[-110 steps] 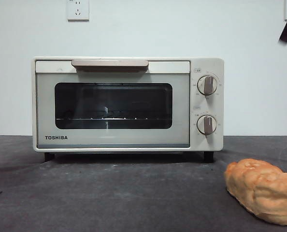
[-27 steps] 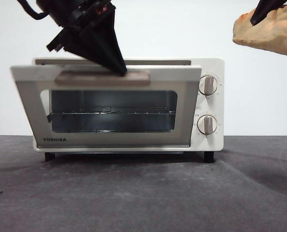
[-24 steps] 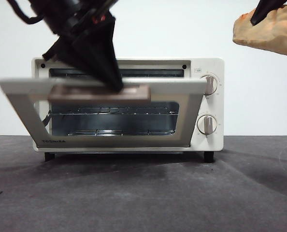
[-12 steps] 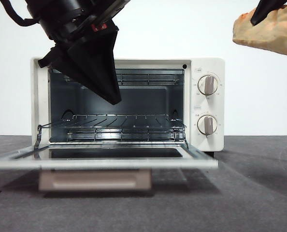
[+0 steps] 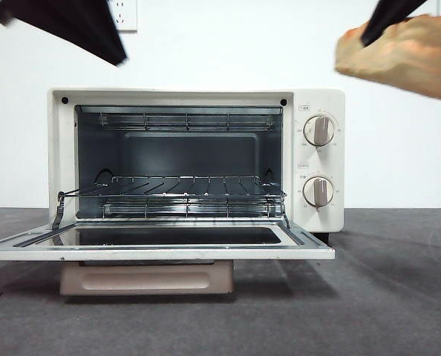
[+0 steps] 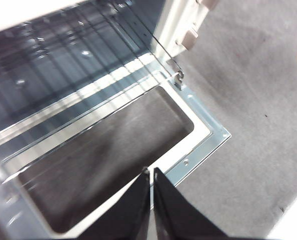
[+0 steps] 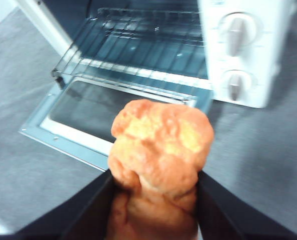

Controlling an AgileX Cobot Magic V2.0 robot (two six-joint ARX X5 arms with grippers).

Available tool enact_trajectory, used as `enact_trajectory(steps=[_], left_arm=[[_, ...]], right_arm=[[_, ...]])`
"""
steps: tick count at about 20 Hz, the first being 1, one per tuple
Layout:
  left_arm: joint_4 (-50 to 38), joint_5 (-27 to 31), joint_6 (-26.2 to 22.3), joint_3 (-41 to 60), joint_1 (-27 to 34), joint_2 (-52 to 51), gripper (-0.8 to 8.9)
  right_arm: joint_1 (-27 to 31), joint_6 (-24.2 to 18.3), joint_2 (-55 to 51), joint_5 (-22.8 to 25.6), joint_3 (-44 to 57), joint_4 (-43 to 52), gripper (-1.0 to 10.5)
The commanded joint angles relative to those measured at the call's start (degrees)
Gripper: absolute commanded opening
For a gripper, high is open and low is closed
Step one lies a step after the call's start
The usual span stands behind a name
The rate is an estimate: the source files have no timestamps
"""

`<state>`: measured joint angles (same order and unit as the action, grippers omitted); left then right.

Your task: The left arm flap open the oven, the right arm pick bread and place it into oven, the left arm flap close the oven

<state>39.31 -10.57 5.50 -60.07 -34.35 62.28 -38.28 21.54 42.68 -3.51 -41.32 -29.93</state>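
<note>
The cream oven (image 5: 321,100) stands in the middle with its glass door (image 5: 161,251) folded flat down and the wire rack (image 5: 183,194) bare inside. My left gripper (image 5: 120,61) is lifted above the oven's upper left corner, its jaws shut with nothing between them; the left wrist view shows it (image 6: 151,171) over the lowered door (image 6: 198,145). At the upper right, beside the knobs and above table height, my right gripper (image 7: 156,175) is shut on the golden bread (image 5: 406,52), which fills the right wrist view (image 7: 161,137) in front of the open oven (image 7: 248,55).
The beige door handle (image 5: 146,279) hangs under the lowered door, near the dark grey table (image 5: 384,297). Two round knobs (image 5: 318,130) sit on the oven's right panel. A wall socket (image 5: 124,11) is at the top left.
My left gripper has moved to the left, away from the oven mouth. The bread in my right gripper has shifted a little left and lower. The door stays flat open.
</note>
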Motion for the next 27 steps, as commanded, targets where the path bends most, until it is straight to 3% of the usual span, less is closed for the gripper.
enact_trajectory(steps=[1,8,15,21,27], left_arm=[[0.33,0.07,0.35,2.84,1.25,-4.42,0.16],[7.98,0.11,-0.11,10.01,3.65,-17.64,0.16],[11.28,0.11,-0.31,10.01,3.65,-22.97,0.16],[11.43,0.11,-0.31,10.01,3.65,-24.52,0.16],[12.24,0.11,-0.79,10.01,3.65,-24.57,0.16]], right_arm=[[-0.85,1.9,3.61,-2.27,-1.14,3.54,2.2],[-6.36,5.66,18.56,-3.26,-2.64,16.61,2.2],[-8.11,6.38,38.91,-1.84,-15.93,20.96,2.2],[-8.07,7.02,51.39,6.1,-25.29,22.75,2.2],[-8.02,10.54,56.57,15.28,-26.43,30.93,2.2]])
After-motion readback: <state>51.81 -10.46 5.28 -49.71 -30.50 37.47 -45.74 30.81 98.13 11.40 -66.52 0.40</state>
